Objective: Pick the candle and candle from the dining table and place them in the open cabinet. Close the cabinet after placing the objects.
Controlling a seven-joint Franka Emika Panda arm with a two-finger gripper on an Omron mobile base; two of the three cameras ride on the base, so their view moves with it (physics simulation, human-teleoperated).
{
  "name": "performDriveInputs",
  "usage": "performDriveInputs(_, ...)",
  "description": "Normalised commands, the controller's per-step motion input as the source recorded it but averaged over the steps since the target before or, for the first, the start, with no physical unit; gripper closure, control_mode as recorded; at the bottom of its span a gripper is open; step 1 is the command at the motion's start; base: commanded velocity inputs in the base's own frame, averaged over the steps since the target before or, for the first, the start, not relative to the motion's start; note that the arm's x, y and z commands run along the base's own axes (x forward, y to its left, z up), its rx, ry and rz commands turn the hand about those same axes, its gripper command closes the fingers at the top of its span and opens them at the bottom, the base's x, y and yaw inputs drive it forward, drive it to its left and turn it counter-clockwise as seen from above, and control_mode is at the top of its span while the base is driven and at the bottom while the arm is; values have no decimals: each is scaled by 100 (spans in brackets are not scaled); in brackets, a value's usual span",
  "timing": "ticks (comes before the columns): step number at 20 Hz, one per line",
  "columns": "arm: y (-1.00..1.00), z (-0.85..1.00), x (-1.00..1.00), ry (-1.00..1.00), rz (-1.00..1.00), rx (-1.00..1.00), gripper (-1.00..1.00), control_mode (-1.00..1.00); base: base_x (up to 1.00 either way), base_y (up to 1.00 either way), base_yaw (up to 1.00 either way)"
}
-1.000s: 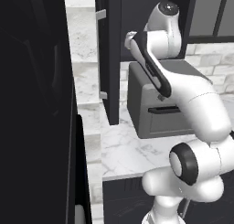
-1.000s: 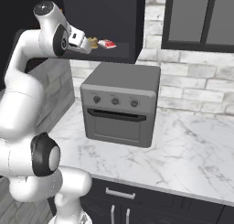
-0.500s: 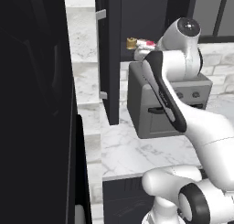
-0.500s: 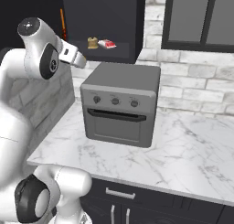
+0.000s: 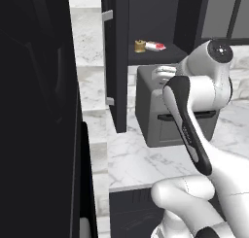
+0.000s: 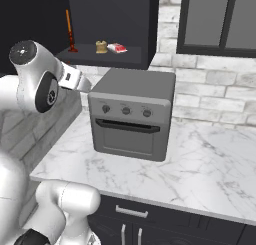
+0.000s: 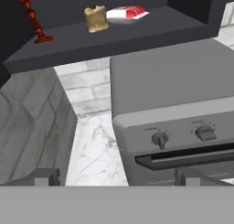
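Note:
The dark cabinet [image 6: 107, 11] stands open, and its door [image 5: 116, 62] is seen edge-on in the left base view. On its shelf stand a tall orange candle [image 6: 70, 31] in a red holder and a short tan candle [image 6: 101, 47], with a red and white item [image 6: 117, 48] lying beside them. The hand view shows the tall candle [image 7: 32, 17], the tan candle [image 7: 96, 18] and the red and white item [image 7: 127, 13]. My gripper [image 7: 116, 177] is open and empty, below the shelf and in front of the toaster oven. The dining table is out of view.
A grey toaster oven [image 6: 132, 114] sits on the marble counter [image 6: 200, 164] right under the cabinet. A grey-paned cabinet [image 6: 215, 19] hangs at the right on the brick wall. A tall dark unit [image 5: 34, 110] stands close on the left.
My arm has drawn back from the cabinet shelf and dropped to the level of the toaster oven's top. The things on the shelf have stayed where they were.

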Motion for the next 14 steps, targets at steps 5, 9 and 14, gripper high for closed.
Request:
performDriveInputs(5,-1,-37,-40,0,5,-2,-100,-100,0,0,0)
performDriveInputs(9,0,-37,-31,0,3,-8,-100,-100,0,0,0)
performDriveInputs(14,0,-18,-28,-2,1,-7,-100,-100,0,0,0)
